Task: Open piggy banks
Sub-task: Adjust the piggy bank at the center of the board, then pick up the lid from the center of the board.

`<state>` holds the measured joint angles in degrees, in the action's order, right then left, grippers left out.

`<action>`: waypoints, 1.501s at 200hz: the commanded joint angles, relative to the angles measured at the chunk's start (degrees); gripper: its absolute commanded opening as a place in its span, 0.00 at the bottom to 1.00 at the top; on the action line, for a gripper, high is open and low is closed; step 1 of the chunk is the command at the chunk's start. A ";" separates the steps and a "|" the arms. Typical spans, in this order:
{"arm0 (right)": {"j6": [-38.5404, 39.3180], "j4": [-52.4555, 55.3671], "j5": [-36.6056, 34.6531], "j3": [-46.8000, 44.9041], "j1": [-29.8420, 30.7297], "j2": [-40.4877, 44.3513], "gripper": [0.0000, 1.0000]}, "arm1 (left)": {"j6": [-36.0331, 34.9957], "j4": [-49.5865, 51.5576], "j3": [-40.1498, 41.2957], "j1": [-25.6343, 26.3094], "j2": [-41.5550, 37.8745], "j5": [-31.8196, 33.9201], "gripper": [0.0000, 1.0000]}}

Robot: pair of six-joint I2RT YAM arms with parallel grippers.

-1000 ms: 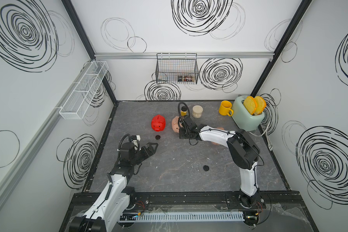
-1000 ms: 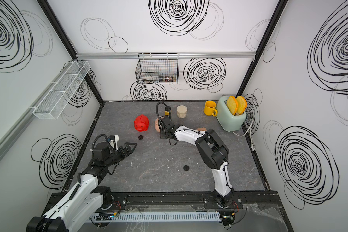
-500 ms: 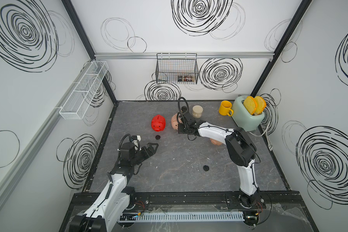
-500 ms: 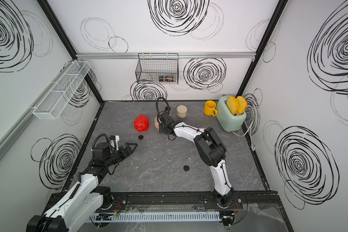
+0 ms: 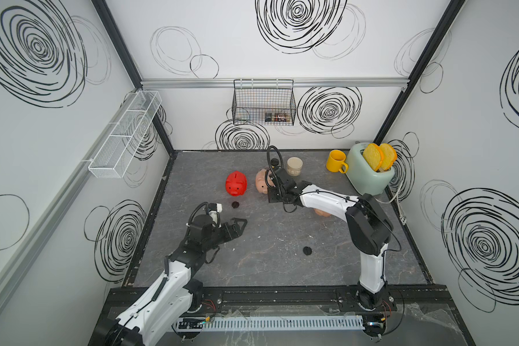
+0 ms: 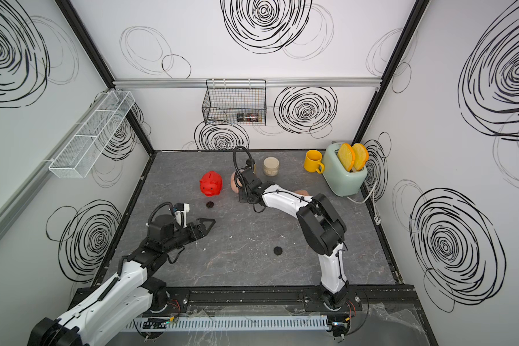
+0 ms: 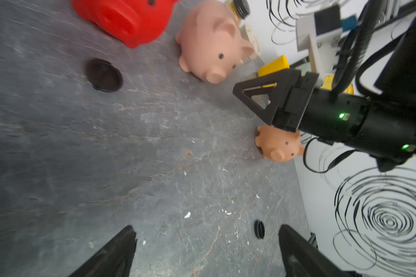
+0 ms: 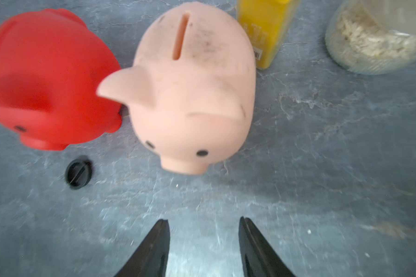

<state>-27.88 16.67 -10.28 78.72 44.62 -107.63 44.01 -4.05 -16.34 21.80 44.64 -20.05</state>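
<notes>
Grey tabletop (image 5: 267,254), right arm (image 5: 327,202) outstretched, fingers (image 8: 151,251) apart facing pink pig (image 8: 192,96)

plug (image 5: 235,204) before leftmost pig (image 5: 236,184); mug (image 5: 335,160) left of toaster (image 5: 367,177)

Three piggy banks (image 7: 127,19) (image 7: 209,45) (image 7: 277,146), two loose black plugs (image 7: 103,75) (image 7: 259,229), one mug (image 5: 336,161), one toaster (image 5: 364,176), one jar (image 5: 294,166).

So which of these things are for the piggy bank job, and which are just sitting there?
For the job: red pig, pale pink pig, peach pig, black plug, another black plug.
Just lying about: yellow mug, toaster, jar, yellow bottle, wire basket.
</notes>
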 commanded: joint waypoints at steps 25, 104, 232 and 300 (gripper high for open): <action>-5.38 6.22 -1.93 -14.25 3.02 15.35 0.47 | 3.22 -12.40 4.12 15.71 0.49 10.50 0.96; -19.81 19.01 3.96 -33.35 3.41 33.39 0.38 | 4.86 -26.99 6.74 33.28 11.29 18.41 0.96; -23.98 21.53 6.75 -34.47 5.83 26.45 0.18 | 6.54 -43.13 2.20 39.72 32.12 17.63 0.96; -23.28 20.11 6.38 -34.33 5.44 24.52 0.17 | 6.53 -42.62 2.01 39.44 32.20 17.47 0.96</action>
<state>-50.96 35.90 -2.96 43.16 50.15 -82.41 49.80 -43.83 -12.88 61.39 76.55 -2.52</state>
